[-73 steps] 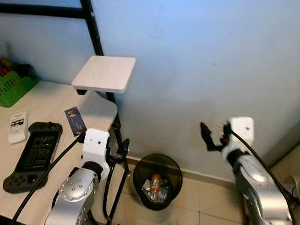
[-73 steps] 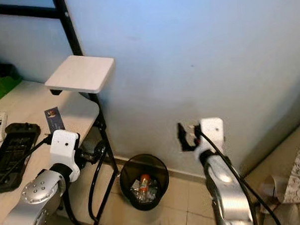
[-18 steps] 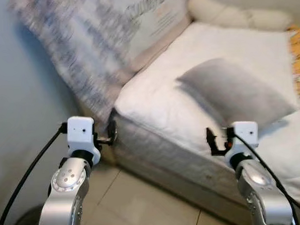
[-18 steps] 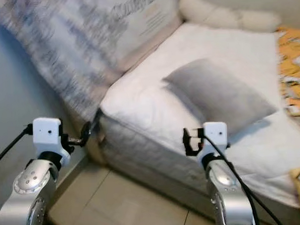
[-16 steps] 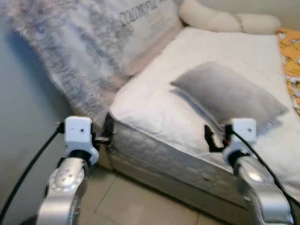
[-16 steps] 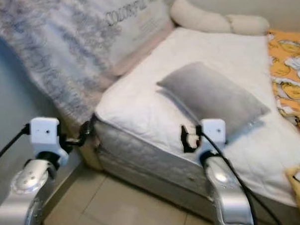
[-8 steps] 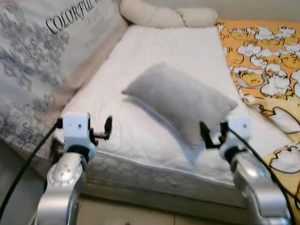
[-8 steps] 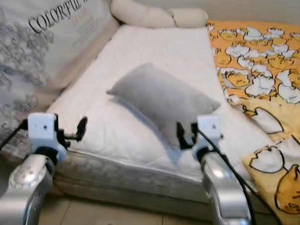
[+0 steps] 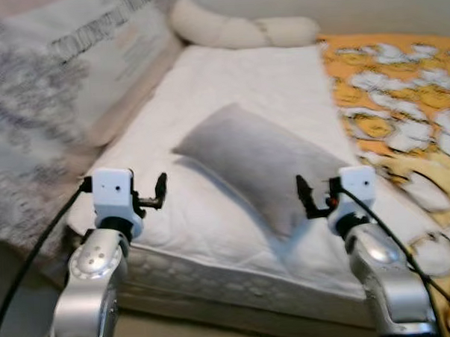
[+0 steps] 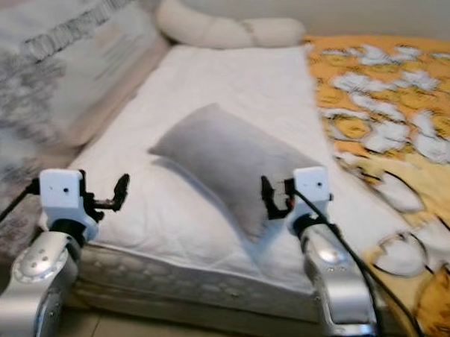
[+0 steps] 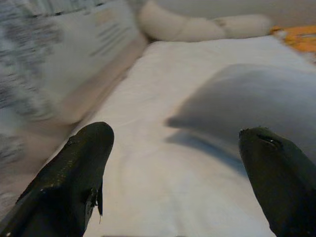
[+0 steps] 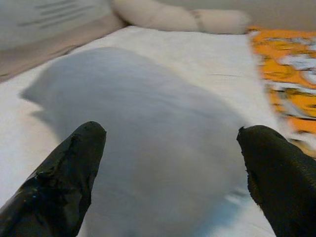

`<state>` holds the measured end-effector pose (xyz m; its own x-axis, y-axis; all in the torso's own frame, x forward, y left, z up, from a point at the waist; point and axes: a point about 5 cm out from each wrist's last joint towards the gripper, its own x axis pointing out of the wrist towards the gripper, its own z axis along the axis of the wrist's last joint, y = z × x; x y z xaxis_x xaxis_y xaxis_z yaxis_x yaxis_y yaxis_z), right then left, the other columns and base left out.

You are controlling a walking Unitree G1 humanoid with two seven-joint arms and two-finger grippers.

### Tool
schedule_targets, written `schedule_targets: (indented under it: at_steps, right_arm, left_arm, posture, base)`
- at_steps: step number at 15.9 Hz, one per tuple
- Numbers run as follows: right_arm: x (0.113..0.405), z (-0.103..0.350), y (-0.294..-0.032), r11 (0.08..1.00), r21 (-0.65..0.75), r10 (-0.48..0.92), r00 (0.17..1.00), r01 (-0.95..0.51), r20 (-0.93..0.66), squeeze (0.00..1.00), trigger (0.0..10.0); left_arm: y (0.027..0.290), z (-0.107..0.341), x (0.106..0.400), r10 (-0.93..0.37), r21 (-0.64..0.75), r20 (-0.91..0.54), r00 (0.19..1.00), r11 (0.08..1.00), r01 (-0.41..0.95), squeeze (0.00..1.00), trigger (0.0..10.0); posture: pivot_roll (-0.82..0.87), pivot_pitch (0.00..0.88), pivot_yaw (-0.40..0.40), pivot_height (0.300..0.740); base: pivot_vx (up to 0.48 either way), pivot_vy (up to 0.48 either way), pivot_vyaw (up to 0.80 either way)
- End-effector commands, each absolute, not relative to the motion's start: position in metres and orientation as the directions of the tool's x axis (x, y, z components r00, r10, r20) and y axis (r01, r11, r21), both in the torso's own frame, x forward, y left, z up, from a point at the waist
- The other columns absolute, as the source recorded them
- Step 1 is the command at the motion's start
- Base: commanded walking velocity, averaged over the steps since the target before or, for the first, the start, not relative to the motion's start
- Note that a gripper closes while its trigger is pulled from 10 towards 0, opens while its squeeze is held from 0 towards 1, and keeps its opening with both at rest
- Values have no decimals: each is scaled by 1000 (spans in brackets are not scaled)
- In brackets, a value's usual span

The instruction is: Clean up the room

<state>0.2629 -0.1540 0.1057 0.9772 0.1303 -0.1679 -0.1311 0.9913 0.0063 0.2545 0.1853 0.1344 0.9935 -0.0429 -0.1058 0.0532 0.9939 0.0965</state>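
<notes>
Both grippers, left (image 9: 161, 188) and right (image 9: 301, 191), spread; one grey pillow (image 9: 258, 163).

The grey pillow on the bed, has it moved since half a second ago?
No. The grey pillow lies at the same place on the white mattress, diagonal, beside the orange blanket. The whole picture shifted slightly, so the camera moved.

A pillow (image 9: 262, 163) lies on the mattress (image 9: 243, 71), blanket (image 9: 402, 108) to its right.

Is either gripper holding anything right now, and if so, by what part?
Nothing is held. The left gripper and right gripper are both open and empty, raised in front of the grey pillow on the bed.
</notes>
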Motion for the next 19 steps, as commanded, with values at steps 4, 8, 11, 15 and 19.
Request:
schedule_targets:
  at_steps: [4, 8, 11, 15, 19]
  right_arm:
    - [264, 106, -147, 988, 5, 155, 975, -156, -157, 0, 10000]
    - [257, 101, -147, 992, 19, 128, 975, -127, -183, 0, 10000]
    - [256, 100, -150, 993, 22, 118, 977, -116, -178, 0, 10000]
    - [253, 99, -150, 993, 17, 120, 976, -119, -181, 0, 10000]
    - [253, 98, -152, 994, 17, 110, 977, -109, -184, 0, 10000]
  left_arm:
    - [186, 134, 255, -59, 109, -110, 992, 991, 71, 0, 10000]
    - [184, 134, 256, -74, 108, -111, 991, 990, 87, 0, 10000]
    - [183, 133, 255, -85, 113, -116, 990, 989, 98, 0, 10000]
    - [183, 133, 252, -111, 108, -117, 987, 986, 123, 0, 10000]
    - [180, 132, 251, -126, 120, -125, 984, 983, 141, 0, 10000]
  posture:
    - [43, 0, 18, 740]
    - [38, 0, 24, 740]
    - [37, 0, 30, 740]
    - [41, 0, 38, 740]
    - [44, 0, 40, 740]
  base:
    - [333, 0, 0]
    - [331, 0, -200]
    - [333, 0, -533]
    - [246, 0, 0]
    - [0, 0, 0]
